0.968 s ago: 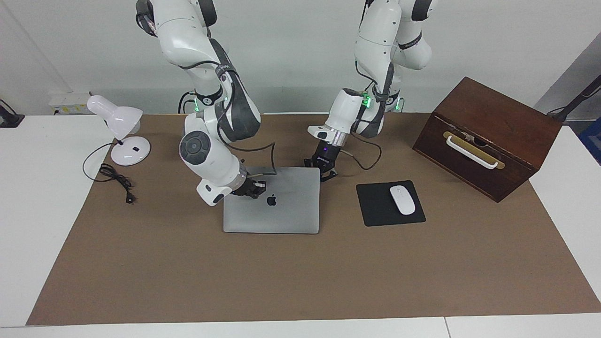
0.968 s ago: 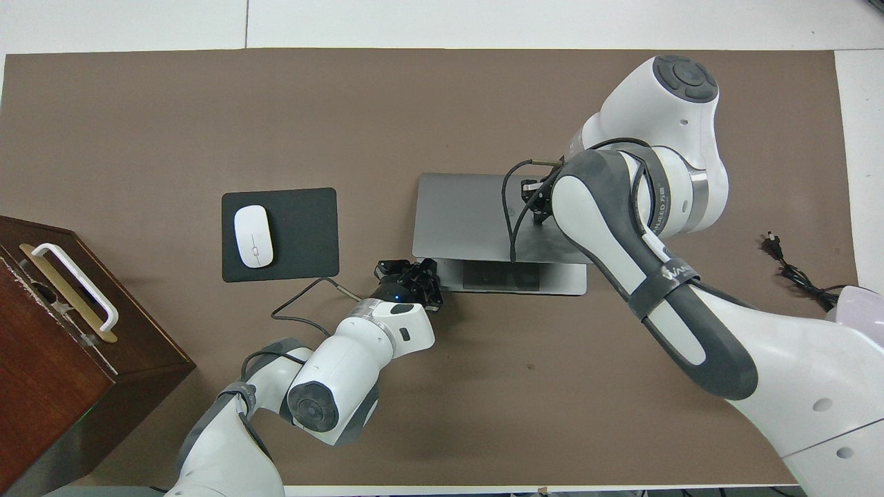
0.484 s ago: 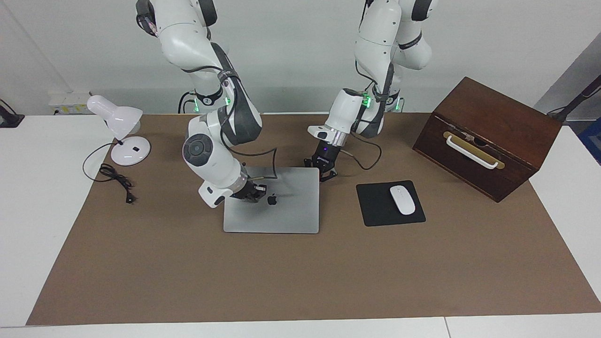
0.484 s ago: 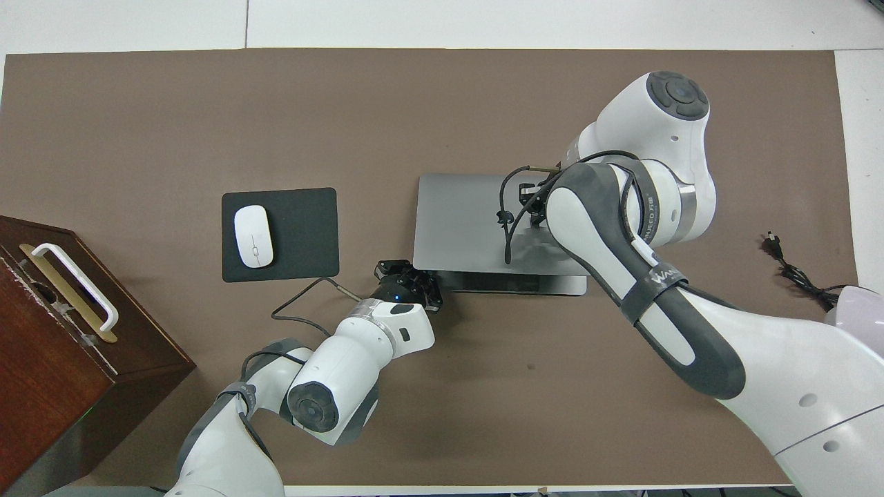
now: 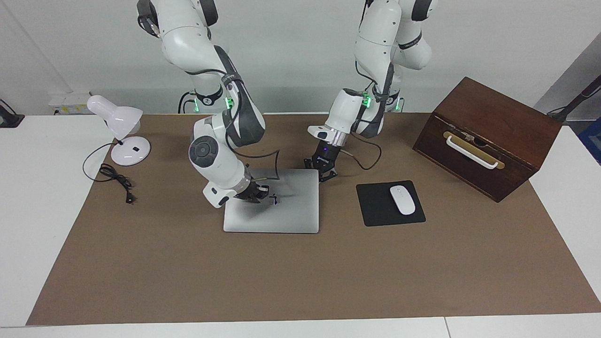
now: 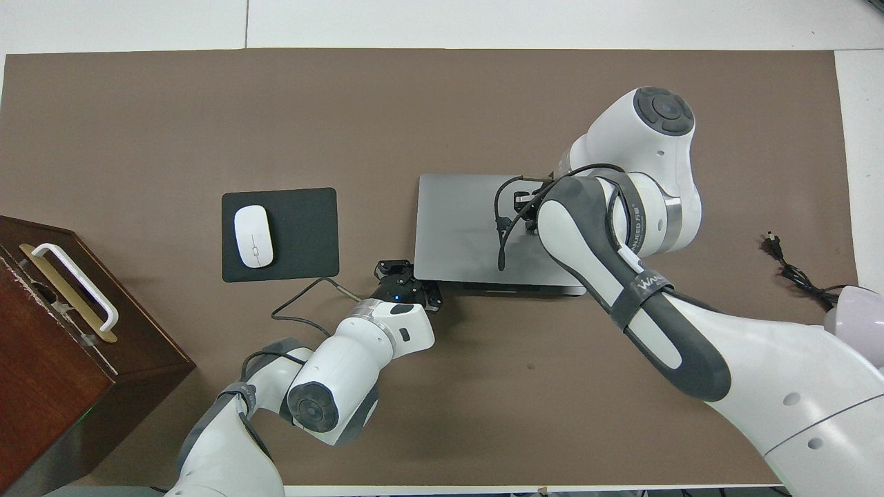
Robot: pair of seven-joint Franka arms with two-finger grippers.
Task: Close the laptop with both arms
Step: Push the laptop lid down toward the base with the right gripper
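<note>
The silver-grey laptop [image 5: 291, 213] lies mid-table with its lid [image 6: 456, 228] lowered almost flat. Only a thin strip of its base shows at the edge nearer to the robots. My right gripper [image 5: 260, 193] is shut and rests on the lid beside the dark logo; in the overhead view the right gripper [image 6: 526, 207] is mostly hidden by its own forearm. My left gripper [image 5: 325, 174] is shut and sits at the laptop's corner nearer to the robots, toward the left arm's end. The overhead view shows the left gripper [image 6: 407, 276] against that corner, holding nothing.
A black mouse pad [image 5: 371, 206] with a white mouse [image 5: 402, 199] lies beside the laptop toward the left arm's end. A brown wooden box [image 5: 488, 136] with a white handle stands past it. A white desk lamp [image 5: 119, 122] and its cable [image 5: 115, 178] are at the right arm's end.
The lid has come down further, covering most of the base. My right gripper went down with it, slightly toward the robots. The left gripper has stayed at the corner.
</note>
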